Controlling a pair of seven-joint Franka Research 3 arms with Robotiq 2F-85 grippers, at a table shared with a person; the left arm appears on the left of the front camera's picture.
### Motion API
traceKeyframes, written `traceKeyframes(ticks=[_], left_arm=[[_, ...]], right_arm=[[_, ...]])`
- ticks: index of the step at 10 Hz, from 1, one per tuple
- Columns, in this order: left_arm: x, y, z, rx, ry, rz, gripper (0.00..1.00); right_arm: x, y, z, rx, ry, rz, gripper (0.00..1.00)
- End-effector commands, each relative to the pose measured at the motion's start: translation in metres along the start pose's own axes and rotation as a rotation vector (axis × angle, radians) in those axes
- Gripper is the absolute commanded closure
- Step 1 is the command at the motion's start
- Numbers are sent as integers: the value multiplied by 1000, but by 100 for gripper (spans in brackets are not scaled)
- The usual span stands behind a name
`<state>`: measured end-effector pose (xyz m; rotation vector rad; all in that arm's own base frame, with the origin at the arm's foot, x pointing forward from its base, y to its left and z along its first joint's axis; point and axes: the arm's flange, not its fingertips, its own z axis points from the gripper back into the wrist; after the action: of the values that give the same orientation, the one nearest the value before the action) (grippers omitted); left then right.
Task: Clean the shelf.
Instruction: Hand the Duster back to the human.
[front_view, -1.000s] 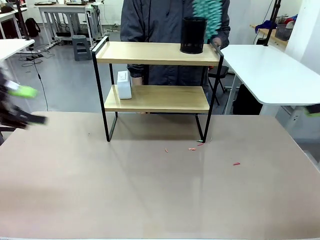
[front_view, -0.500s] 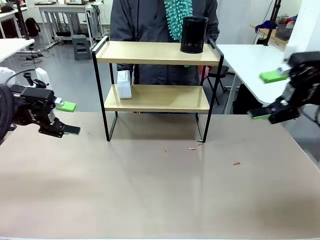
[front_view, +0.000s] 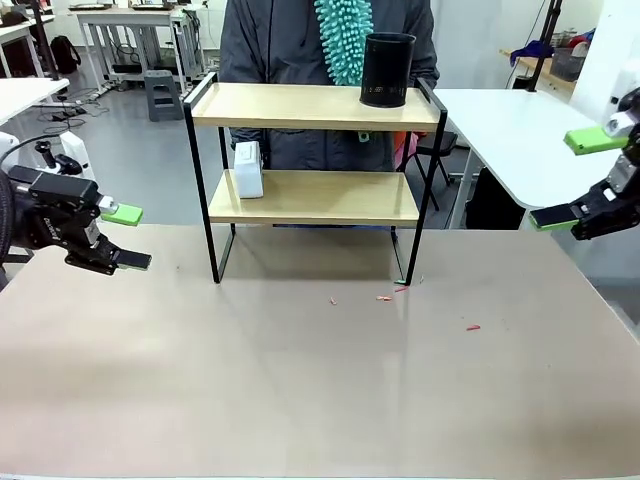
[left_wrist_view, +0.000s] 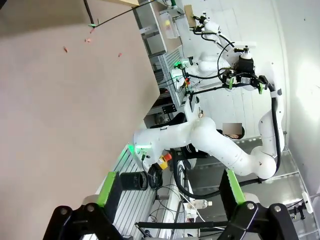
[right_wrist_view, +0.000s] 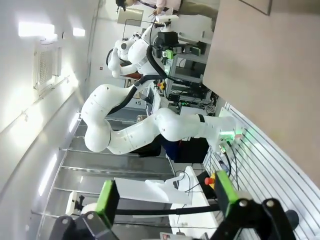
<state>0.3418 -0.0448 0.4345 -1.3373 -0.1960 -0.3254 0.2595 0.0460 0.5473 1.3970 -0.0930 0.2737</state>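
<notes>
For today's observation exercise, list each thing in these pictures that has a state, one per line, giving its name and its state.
shelf: upright on the table, both boards loaded.
black cup: upright on the top board, right end.
white box: standing on the lower board, left end.
duster: teal, hanging in front of the person behind the shelf.
left gripper: jaws open, empty.
right gripper: jaws open, empty.
red scraps: scattered on the table.

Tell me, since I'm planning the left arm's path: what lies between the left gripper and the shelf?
Front view: only bare tabletop lies between the left gripper and the shelf.
</notes>
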Motion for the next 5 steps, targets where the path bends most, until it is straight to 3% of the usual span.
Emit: traceKeyframes(ticks=[1, 5], left_arm=[[-5, -2, 0, 8, -2, 13, 0], [-5, -2, 0, 8, -2, 13, 0]], right_arm=[[0, 1, 0, 0, 4, -22, 0], [0, 1, 0, 0, 4, -22, 0]])
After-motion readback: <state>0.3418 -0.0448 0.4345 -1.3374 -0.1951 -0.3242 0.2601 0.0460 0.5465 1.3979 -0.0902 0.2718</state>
